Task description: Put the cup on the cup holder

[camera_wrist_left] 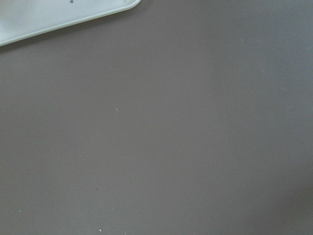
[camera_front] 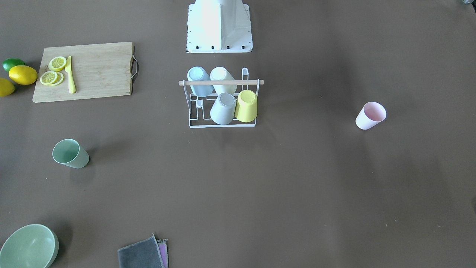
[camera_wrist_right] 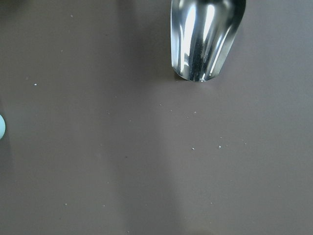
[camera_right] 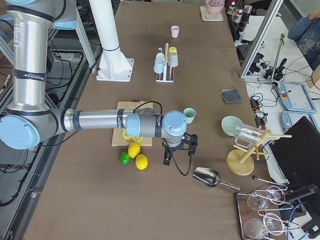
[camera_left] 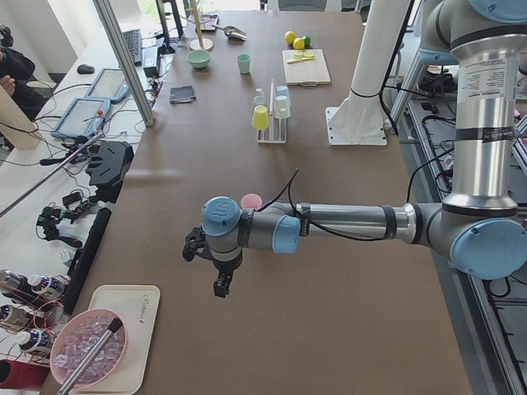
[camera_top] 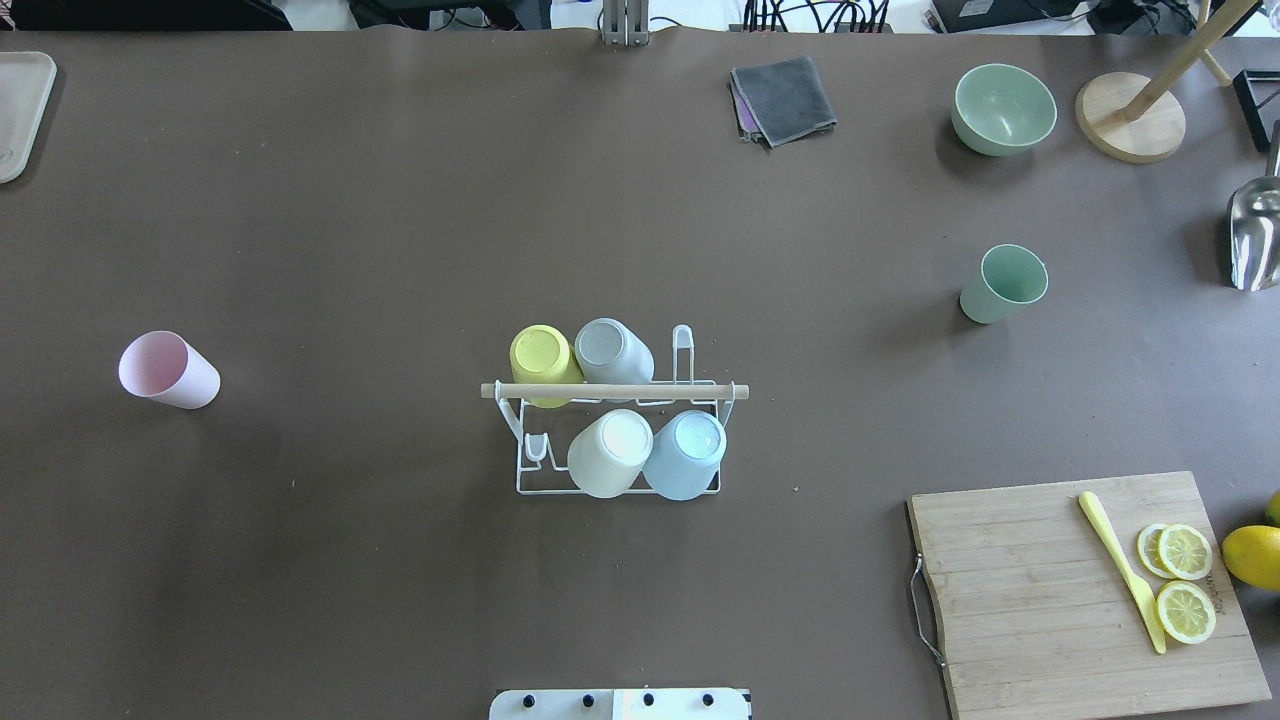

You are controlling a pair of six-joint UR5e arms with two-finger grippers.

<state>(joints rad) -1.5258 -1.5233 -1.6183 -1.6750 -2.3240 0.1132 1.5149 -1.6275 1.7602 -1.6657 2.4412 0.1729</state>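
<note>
Currently the small white wire cup holder with a light wooden rod across its top (camera_top: pixel 614 391) stands mid-table, just ahead of the robot's white base plate (camera_top: pixel 620 704). Four cups sit upside down on its prongs: a yellow cup (camera_top: pixel 541 353) and a grey cup (camera_top: pixel 606 346) in the far row, a cream cup (camera_top: pixel 612 452) and a light blue cup (camera_top: pixel 688 452) in the near row (each row shows one free prong). A pale pink plastic cup (camera_top: pixel 168 369) stands upright well apart on the robot's left; a pale green plastic cup (camera_top: pixel 1003 283) stands upright well apart on its right, near a green bowl (camera_top: pixel 1003 108). The left gripper (camera_left: pixel 221 284) points down over bare brown table (camera_wrist_left: pixel 161 137), between the pink cup and a white tray (camera_wrist_left: pixel 58 14). The right gripper (camera_right: pixel 166 159) points down near a shiny metal scoop (camera_wrist_right: pixel 205 34). Both show only from the side: nothing visible in either, and how far apart the fingers are cannot be told.
</note>
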